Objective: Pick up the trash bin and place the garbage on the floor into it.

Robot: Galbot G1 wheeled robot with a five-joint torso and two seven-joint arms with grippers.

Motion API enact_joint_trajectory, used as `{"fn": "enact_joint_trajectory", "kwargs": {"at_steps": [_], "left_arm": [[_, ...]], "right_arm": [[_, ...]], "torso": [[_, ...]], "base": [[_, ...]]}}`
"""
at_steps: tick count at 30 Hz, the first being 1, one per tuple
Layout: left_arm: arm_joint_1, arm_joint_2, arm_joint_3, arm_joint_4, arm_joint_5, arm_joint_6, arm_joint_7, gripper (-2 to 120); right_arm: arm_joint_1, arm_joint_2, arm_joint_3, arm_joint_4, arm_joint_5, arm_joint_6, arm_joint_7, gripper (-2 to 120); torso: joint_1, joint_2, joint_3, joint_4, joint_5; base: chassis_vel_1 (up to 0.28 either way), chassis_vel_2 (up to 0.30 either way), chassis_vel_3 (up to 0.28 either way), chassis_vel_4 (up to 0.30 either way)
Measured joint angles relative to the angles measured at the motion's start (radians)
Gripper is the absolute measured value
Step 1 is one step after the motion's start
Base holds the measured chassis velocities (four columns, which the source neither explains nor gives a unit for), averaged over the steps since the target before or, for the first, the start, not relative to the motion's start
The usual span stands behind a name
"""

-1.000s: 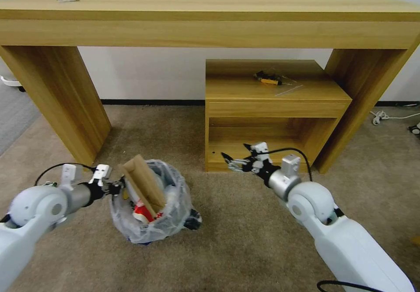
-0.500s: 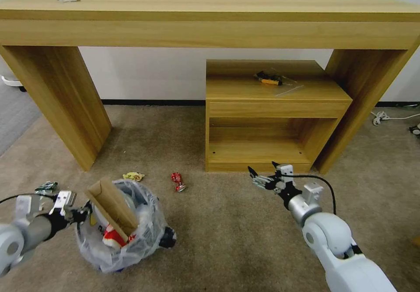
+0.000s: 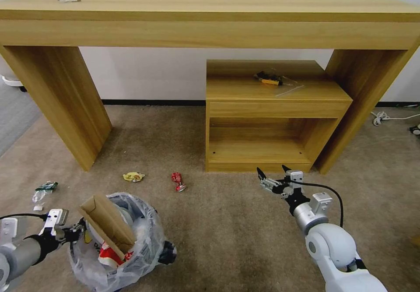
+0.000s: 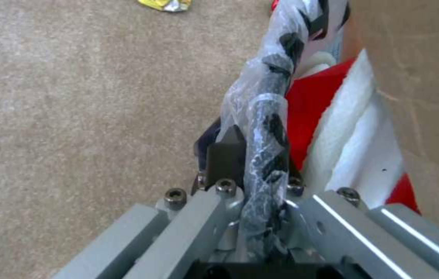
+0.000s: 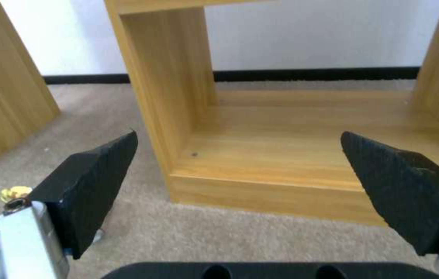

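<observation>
1. Holding the trash bin (image 3: 114, 244) by its rim above the near-left floor (image 3: 227, 235), the left pincer (image 3: 73, 234) is clamped on the bagged edge.
2. Cardboard (image 3: 107, 226) and red-white wrappers fill it.
3. Farther off, a yellow wrapper (image 3: 133, 177), red wrapper (image 3: 178, 181) and packet (image 3: 43, 188) remain.
4. The right pincer (image 3: 274, 179) hovers, jaws apart.

Head looks down; wrists close (2 share carpet (image 3: 245, 235)).

Trash bin (image 3: 144, 244) liner: crinkled glossy clear plastic. Floor (image 3: 227, 230): matt short-pile carpet. Table (image 3: 210, 16): smooth wood.
</observation>
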Motion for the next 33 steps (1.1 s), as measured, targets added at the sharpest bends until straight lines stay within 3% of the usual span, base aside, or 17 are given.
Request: {"fn": "enact_joint_trajectory", "kwargs": {"at_steps": [17,33], "left_arm": [[0.064,-0.035,-0.033,-0.036,0.012,0.000,0.014,0],[0.108,-0.076,-0.066,-0.048,0.032,0.000,0.041,0]], "right_arm": [[0.028,0.008,-0.050,-0.004,-0.019,-0.014,-0.001,100],[0.057,0.022,-0.089,-0.020,-0.022,-0.028,0.008,100]], "torso": [[0.000,0.000,0.000,0.0000,0.0001],[0.000,0.000,0.000,0.0001,0.0001]], "base": [[0.005,0.004,-0.007,-0.006],[0.090,0.084,-0.088,-0.085]]}}
